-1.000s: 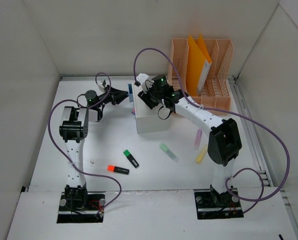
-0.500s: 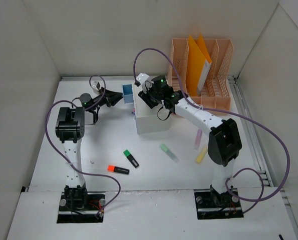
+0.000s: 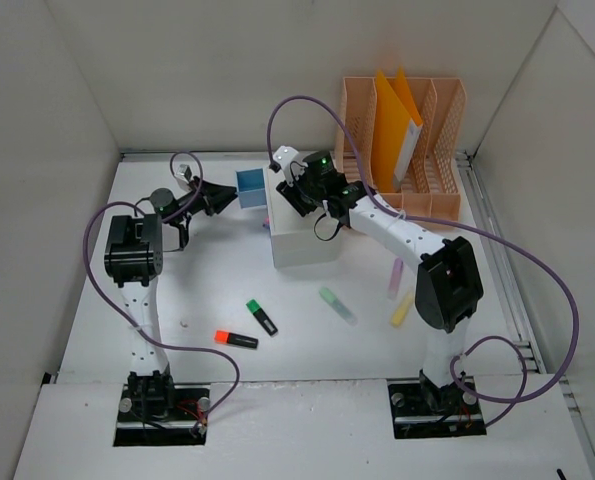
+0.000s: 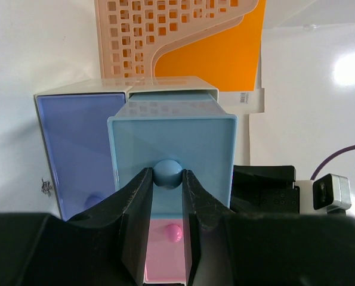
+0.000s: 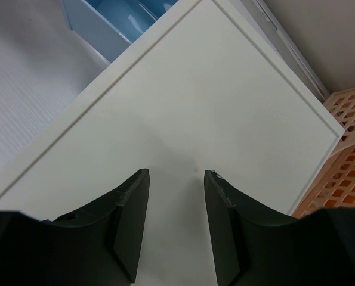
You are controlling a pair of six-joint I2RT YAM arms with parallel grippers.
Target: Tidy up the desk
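The desk [image 3: 207, 290] is a white tabletop between white walls. A white drawer box [image 3: 302, 235] stands at its middle back. My left gripper [image 3: 220, 196] is shut on the round knob [image 4: 167, 173] of the light blue drawer [image 3: 249, 187], which is pulled out to the left of the box. In the left wrist view, the blue drawer [image 4: 172, 143] has a purple drawer [image 4: 76, 149] beside it and a pink drawer [image 4: 164, 253] below. My right gripper [image 5: 176, 176] is open and rests over the box's top [image 5: 225, 107], holding nothing.
An orange file rack [image 3: 427, 150] with an orange folder [image 3: 395, 125] stands at the back right. Highlighters lie on the desk: green [image 3: 262, 317], orange [image 3: 236, 339], light green [image 3: 337, 305], pink [image 3: 395, 278] and yellow [image 3: 402, 307].
My left gripper has moved left with the knob in it, drawing the blue drawer out of the box. The right arm has not moved.
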